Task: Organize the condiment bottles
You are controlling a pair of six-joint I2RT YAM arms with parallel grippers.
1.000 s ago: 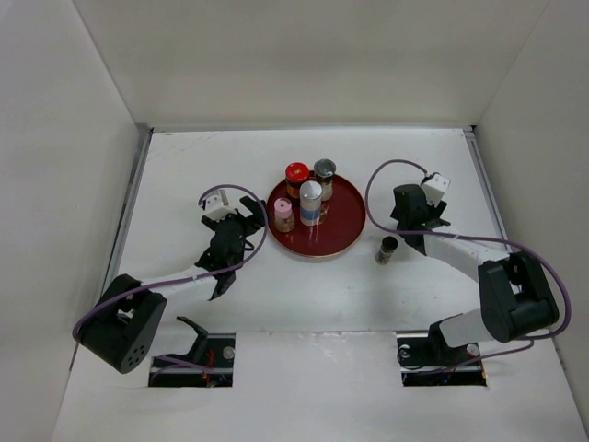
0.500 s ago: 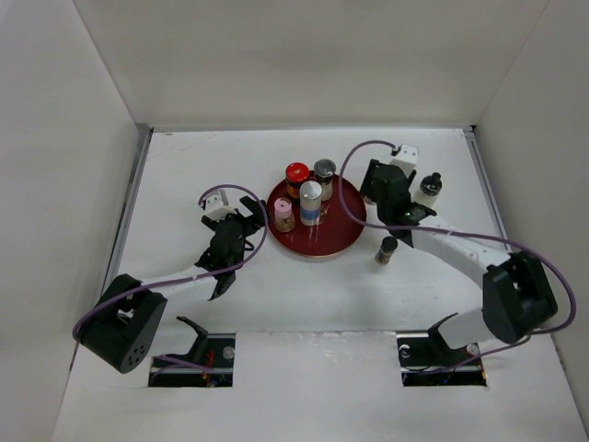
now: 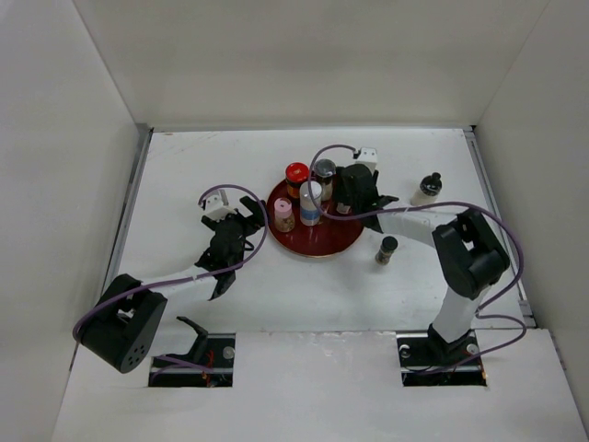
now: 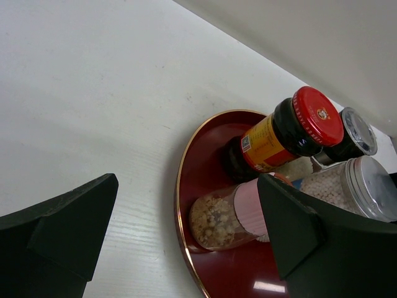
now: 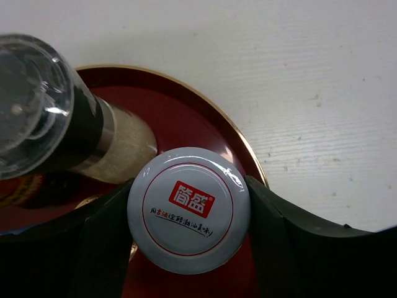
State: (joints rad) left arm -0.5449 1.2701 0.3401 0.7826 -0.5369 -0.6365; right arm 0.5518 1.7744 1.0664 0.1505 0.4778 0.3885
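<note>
Top external: four bottles (image 3: 296, 173) on tray (image 3: 322, 241), two off; right pincer (image 5: 189, 230) clasps jar (image 5: 189, 208), left pincer (image 4: 186, 239) gapes.

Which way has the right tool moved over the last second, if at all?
Yes. The right tool, shut on a white-lidded jar, has swung left, from beside the red tray to above its right rear part.

The right gripper (image 5: 188, 214) clasps a pale-capped jar (image 5: 188, 205), its black fingers (image 5: 102, 248) pressed against both sides of the round cap with a red label. The jar is over the dark-red tray (image 5: 186, 115), just beside a clear-topped grinder (image 5: 77, 133) that leans left in the frame. The white table (image 5: 298, 74) lies beyond the tray's gold rim.
</note>
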